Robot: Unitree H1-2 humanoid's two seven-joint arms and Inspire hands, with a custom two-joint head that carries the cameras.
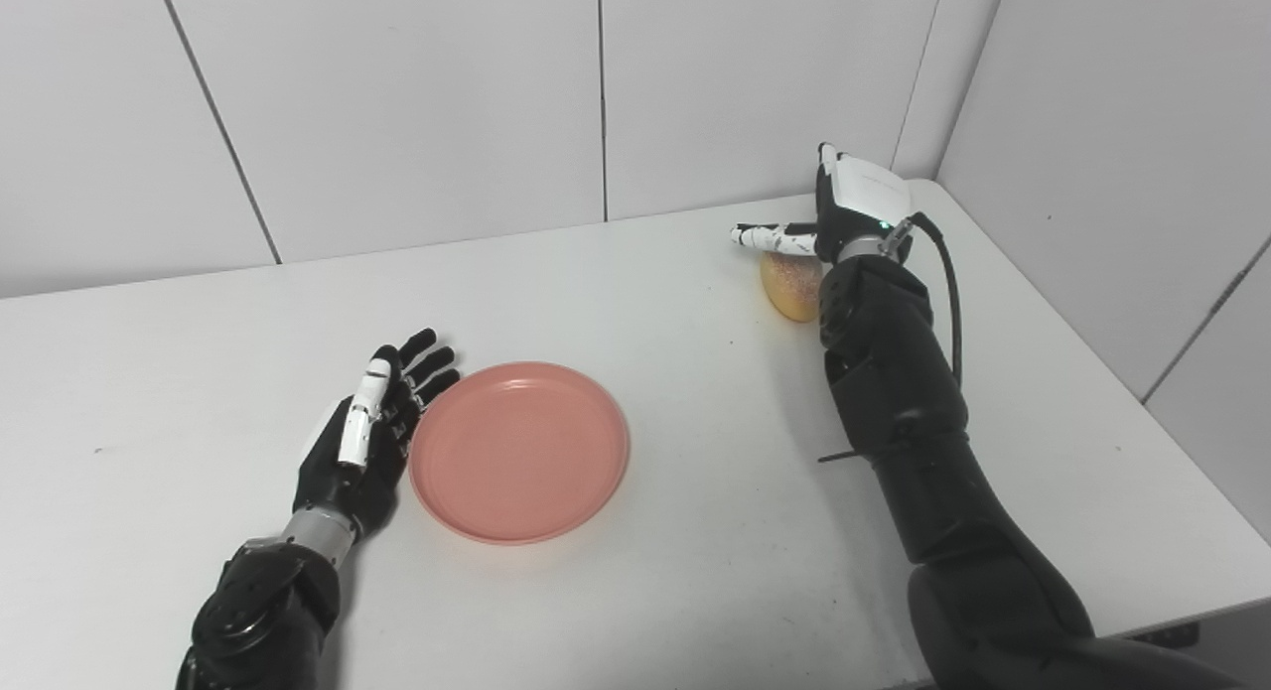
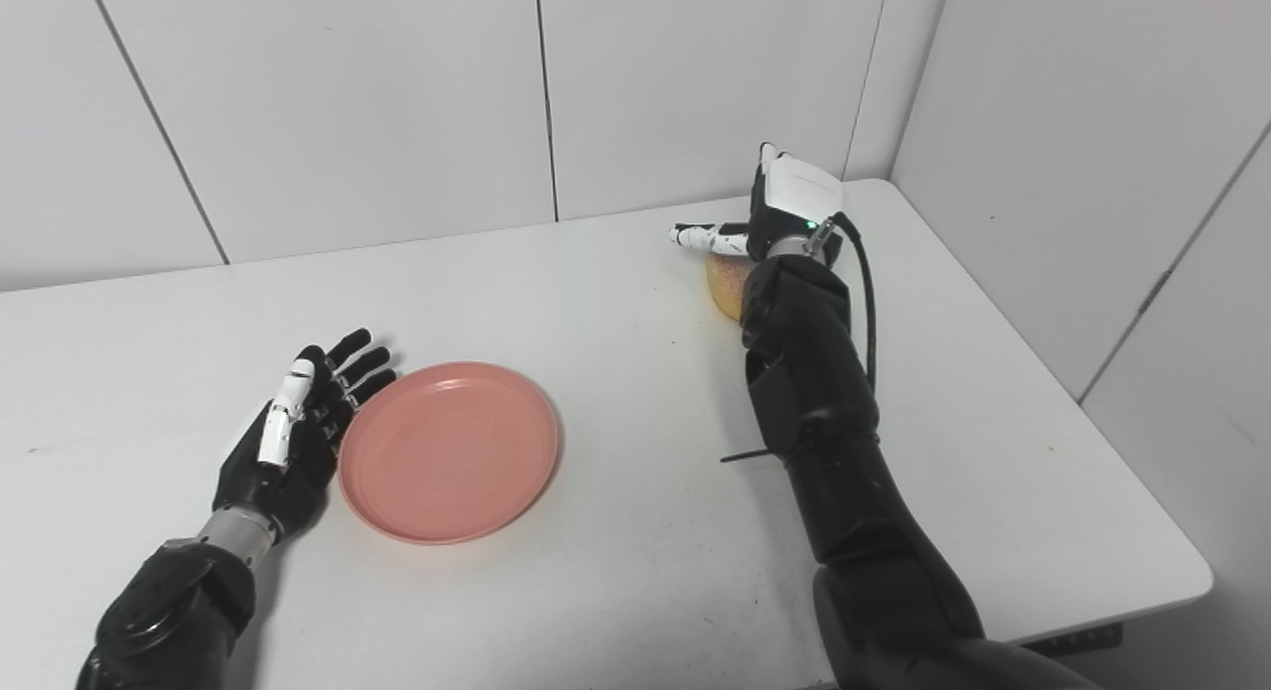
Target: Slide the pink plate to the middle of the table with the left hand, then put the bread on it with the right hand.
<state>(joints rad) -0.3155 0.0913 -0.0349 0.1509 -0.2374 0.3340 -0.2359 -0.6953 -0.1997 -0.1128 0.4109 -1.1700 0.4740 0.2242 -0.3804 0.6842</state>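
The pink plate [image 1: 519,452] sits mid-surface, touching the left hand [image 1: 369,427]'s spread, empty fingers. The right hand [image 1: 844,208] covers the bread [image 1: 789,285]; its fingers' closure cannot be told, so placing remains.

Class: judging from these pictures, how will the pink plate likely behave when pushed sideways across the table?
The pink plate looks flat, low and rigid, so it probably slides rather than tips. The table looks smooth, suggesting little drag. Its round rim beside the open left hand may let it rotate if pushed off-centre.
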